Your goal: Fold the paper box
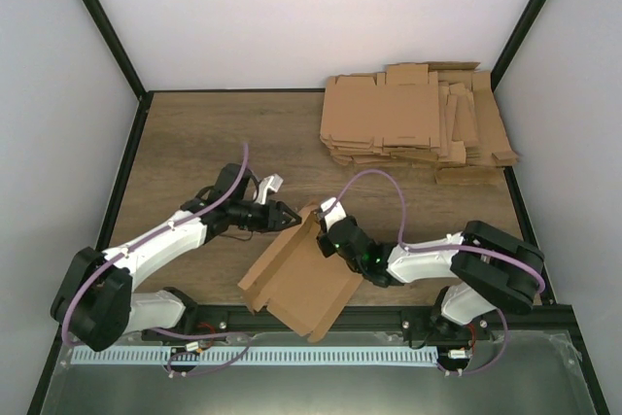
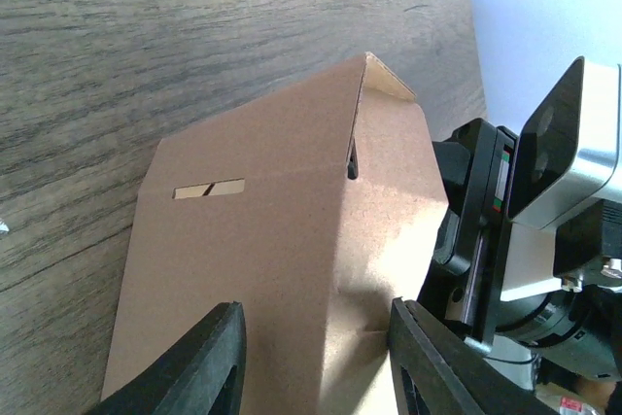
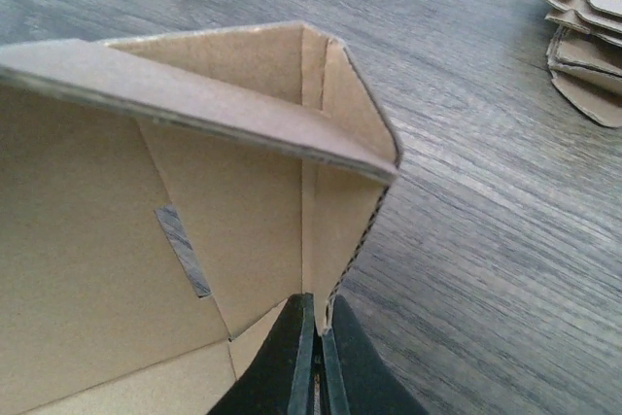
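Note:
The paper box (image 1: 301,279) is one brown cardboard piece, partly folded, lying near the table's front edge between the arms. My right gripper (image 1: 326,230) is shut on a raised side wall of the box (image 3: 335,211); its fingers (image 3: 292,357) pinch the wall's edge. My left gripper (image 1: 285,216) is open. Its fingers (image 2: 209,357) straddle the box's outer face (image 2: 282,240), which has a slit. In the left wrist view the right gripper's body (image 2: 505,230) sits right behind the box.
A pile of several flat brown cardboard blanks (image 1: 418,123) lies at the back right of the wooden table (image 1: 224,133); its edge shows in the right wrist view (image 3: 588,26). Black frame rails and white walls bound the table.

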Controlling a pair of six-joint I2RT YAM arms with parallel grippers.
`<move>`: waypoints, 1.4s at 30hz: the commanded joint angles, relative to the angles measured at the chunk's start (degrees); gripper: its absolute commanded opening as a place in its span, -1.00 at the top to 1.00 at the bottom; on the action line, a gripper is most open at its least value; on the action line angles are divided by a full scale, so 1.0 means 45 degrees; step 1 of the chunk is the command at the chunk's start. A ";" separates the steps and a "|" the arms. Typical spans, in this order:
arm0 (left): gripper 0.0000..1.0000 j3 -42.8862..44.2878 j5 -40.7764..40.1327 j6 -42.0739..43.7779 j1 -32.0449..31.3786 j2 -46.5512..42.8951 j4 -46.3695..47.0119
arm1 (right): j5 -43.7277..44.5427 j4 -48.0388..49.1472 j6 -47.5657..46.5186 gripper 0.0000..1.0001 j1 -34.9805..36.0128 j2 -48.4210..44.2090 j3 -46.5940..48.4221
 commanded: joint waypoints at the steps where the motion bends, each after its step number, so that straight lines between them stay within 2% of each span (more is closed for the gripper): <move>1: 0.13 0.0066 -0.0793 -0.0084 -0.0122 0.0097 -0.0027 | 0.0308 -0.0316 0.0682 0.98 0.0386 -0.0329 -0.0264; 6: -0.07 0.0028 -0.0944 -0.0401 -0.0116 -0.0130 0.0559 | 0.0167 -0.0113 0.0508 0.97 0.0311 -0.0497 -0.0443; 10: -0.11 -0.0383 -0.0787 -0.1905 -0.0252 -0.0194 0.2311 | 0.0100 -0.0064 0.0372 0.97 0.0315 -0.0381 -0.0386; 16: -0.17 -0.0379 -0.1594 -0.2702 -0.0487 -0.0102 0.2734 | 0.0109 -0.0040 0.0262 0.97 0.0319 -0.0356 -0.0380; 42: 0.00 0.0385 -0.2921 -0.2351 -0.1442 0.0854 0.1668 | -0.0128 -0.0213 0.0069 0.99 0.0407 -0.0325 -0.0251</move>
